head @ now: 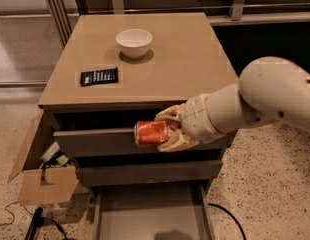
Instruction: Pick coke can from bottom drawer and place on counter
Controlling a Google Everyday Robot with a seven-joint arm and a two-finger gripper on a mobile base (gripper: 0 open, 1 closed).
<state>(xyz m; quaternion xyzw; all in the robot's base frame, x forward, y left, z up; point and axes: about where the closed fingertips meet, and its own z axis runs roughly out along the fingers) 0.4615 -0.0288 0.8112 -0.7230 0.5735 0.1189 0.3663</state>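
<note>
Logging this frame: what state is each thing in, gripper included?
gripper: shut on the coke can, in front of the top drawer.
coke can: held sideways in the air, below counter height.
bottom drawer: pulled open, visible floor bare.
top drawer: pushed in.
white bowl: upright.
black packet: lying flat.
cardboard box: flaps open.
counter: no can on it yet.

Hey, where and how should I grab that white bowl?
Likely its rim, from above, one jaw inside, one outside: the white bowl sits upright and open. The gripper, shut on the coke can, is before the top drawer front.
</note>
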